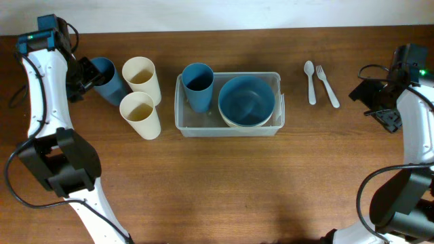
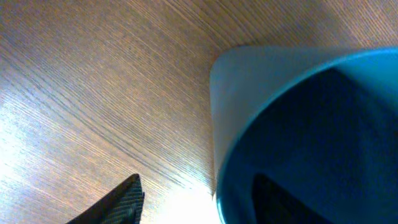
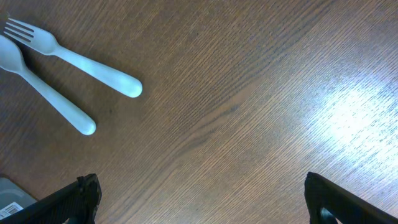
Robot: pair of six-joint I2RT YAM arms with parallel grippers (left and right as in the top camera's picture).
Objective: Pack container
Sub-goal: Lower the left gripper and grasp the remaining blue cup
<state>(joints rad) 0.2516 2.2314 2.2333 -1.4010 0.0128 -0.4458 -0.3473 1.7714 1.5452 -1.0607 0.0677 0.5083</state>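
My left gripper (image 1: 90, 73) straddles a blue cup (image 2: 292, 87). The wrist view shows one finger inside and one outside, and I cannot tell if it grips. Overhead shows the container (image 1: 229, 130), well off to its right. My right gripper (image 3: 202, 202) gapes wide near the fork (image 3: 81, 62).

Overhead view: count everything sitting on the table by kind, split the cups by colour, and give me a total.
Container: 1
Cups: 4 (blue, cream)
Bowls: 2 (blue nested in cream)
Spoon: 1
Fork: 1
Total: 9
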